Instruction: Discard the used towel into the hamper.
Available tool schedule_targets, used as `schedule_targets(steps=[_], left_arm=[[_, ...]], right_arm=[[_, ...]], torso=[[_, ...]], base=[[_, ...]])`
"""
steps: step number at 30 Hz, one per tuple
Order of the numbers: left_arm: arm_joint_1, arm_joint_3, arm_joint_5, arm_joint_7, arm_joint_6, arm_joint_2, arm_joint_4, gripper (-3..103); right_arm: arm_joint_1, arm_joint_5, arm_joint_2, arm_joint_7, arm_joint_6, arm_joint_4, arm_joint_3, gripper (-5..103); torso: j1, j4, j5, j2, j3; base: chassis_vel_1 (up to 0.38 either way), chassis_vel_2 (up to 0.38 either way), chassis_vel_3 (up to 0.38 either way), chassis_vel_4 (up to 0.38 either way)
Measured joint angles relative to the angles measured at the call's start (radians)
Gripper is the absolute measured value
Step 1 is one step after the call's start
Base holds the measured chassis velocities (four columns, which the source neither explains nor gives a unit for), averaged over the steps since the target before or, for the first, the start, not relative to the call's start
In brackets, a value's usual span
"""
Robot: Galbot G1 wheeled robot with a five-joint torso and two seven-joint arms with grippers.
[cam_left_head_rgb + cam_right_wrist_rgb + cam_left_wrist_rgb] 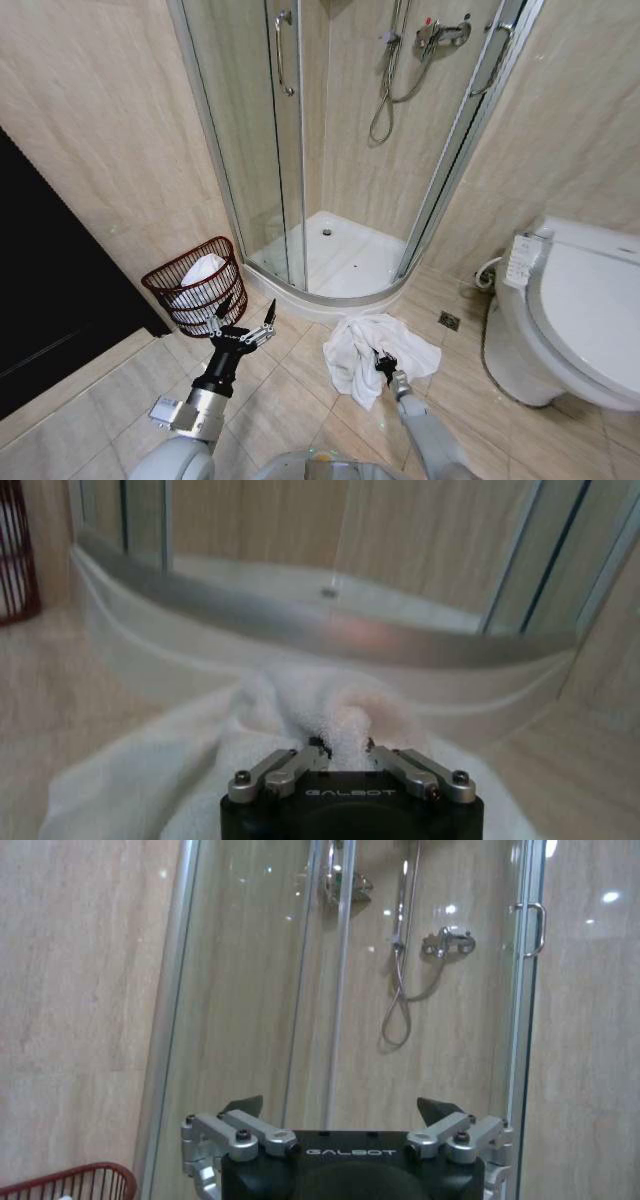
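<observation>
Bathroom floor by shower tray (345, 262). R gripper (381, 361) pinches white towel (372, 350) in front of tray. L gripper (243, 325), fingers apart, beside hamper (196, 283), left of tray.

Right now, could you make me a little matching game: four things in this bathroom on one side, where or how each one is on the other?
Things:
1. towel
2. hamper
3. left gripper
4. right gripper

States:
A. open, beside the hamper
B. against the wall, white cloth inside
C. shut on a fold of cloth
D. crumpled on the tiles by the shower tray

Pairs: 1-D, 2-B, 3-A, 4-C
</observation>
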Motion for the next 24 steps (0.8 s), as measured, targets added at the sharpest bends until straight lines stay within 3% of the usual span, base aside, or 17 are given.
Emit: schedule_targets(steps=[9,13,24], left_arm=[[0.000,0.000,0.000,0.000,0.000,0.000,0.000,100],[0.000,0.000,0.000,0.000,0.000,0.000,0.000,100],[0.000,0.000,0.000,0.000,0.000,0.000,0.000,100]], right_arm=[[-0.169,0.119,-0.053,0.014,-0.073,0.369,0.009,10],[-0.305,0.205,-0.083,0.018,-0.136,0.643,0.034,10],[-0.496,0.366,-0.100,0.026,-0.234,1.124,0.101,10]], torso=[[0.000,0.0000,-0.0001,0.000,0.000],[0.000,-0.0001,-0.0004,0.001,0.000],[0.000,-0.0001,-0.0002,0.001,0.001]], base=[[0.000,0.000,0.000,0.000],[0.000,0.000,0.000,0.000],[0.000,0.000,0.000,0.000]])
